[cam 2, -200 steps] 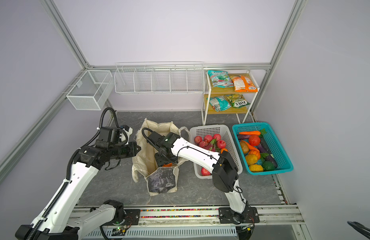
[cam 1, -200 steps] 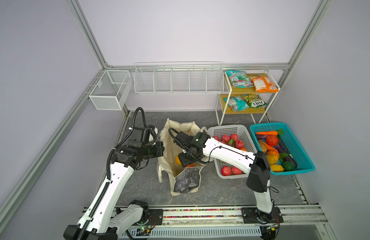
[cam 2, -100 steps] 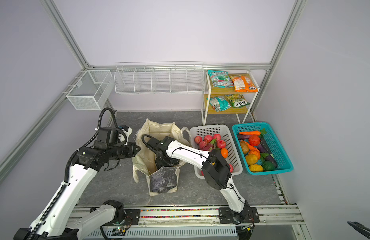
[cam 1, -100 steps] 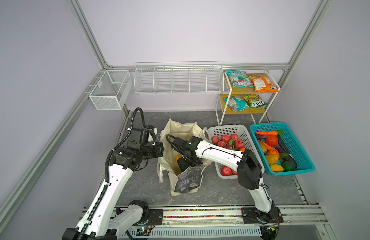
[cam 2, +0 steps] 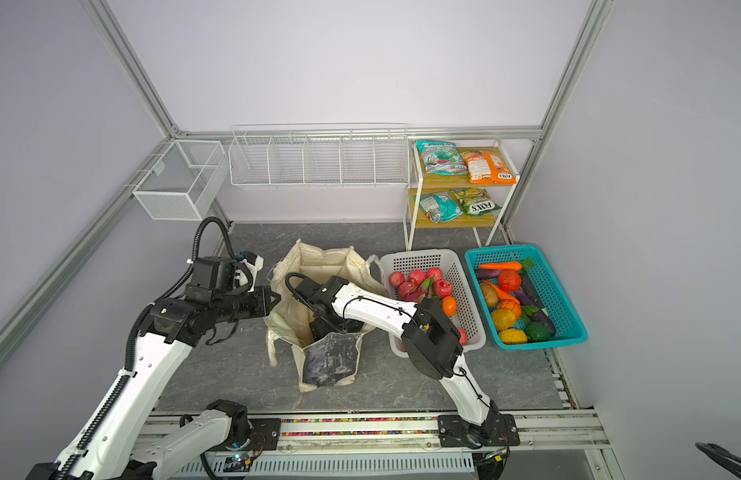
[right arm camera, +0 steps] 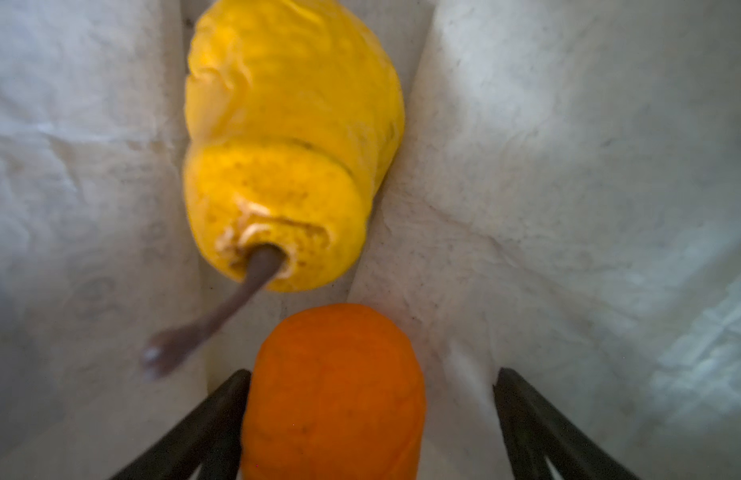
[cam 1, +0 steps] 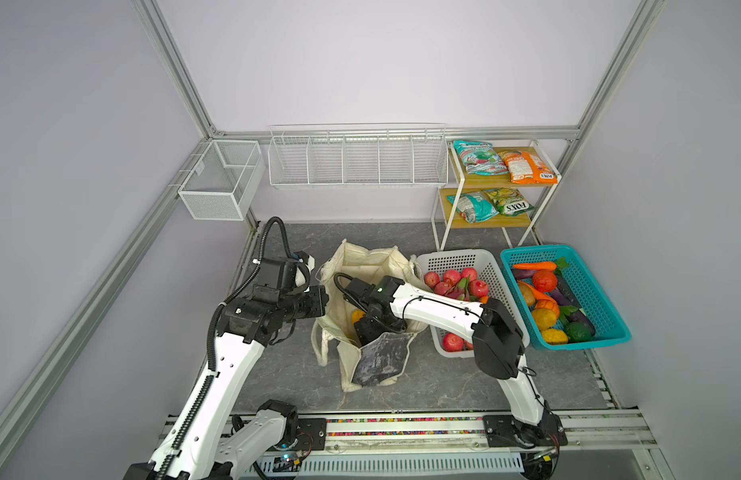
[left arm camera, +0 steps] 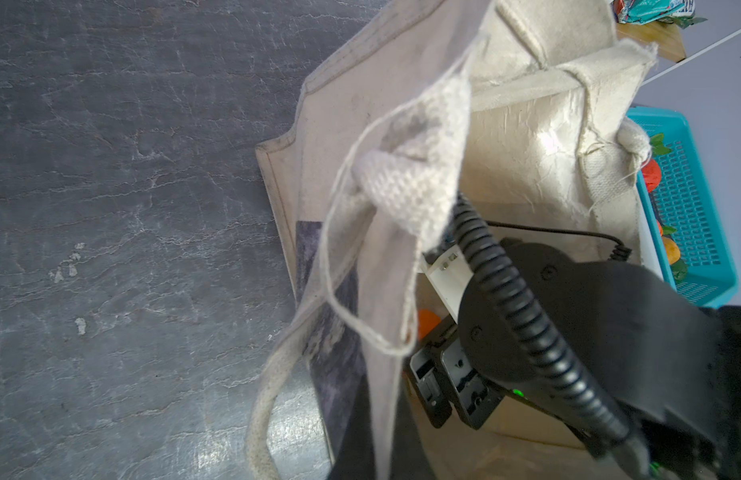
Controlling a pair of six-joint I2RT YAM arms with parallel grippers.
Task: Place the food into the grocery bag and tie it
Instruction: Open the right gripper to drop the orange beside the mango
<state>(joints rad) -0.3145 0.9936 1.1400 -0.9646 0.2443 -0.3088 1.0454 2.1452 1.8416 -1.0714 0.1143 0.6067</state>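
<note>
The bag (cam 1: 373, 266) stands open in the middle of both top views, its handles untied. The left gripper (cam 2: 273, 296) is clamped on the cloth of its left-hand rim, holding the mouth wide. The right gripper (right arm camera: 373, 374) is deep inside. Its jaws are spread, and one finger is well clear of the orange (right arm camera: 335, 395) lying between them on the bag's floor, so the orange looks released. Just beyond it lies a yellow pear (right arm camera: 289, 166). By my reckoning two items are in. The dragon fruit (cam 1: 458, 291) is still in the white basket (cam 1: 456, 259) right of centre, the orange packet (cam 1: 526, 166) is on the shelf at the upper right, and the knot has not been started. On that shelf, a yellow-green packet (cam 1: 512, 205) reads "FOXS" upside down. The orange packet's small mark looks the same, and the teal packets' print is too small to read.
</note>
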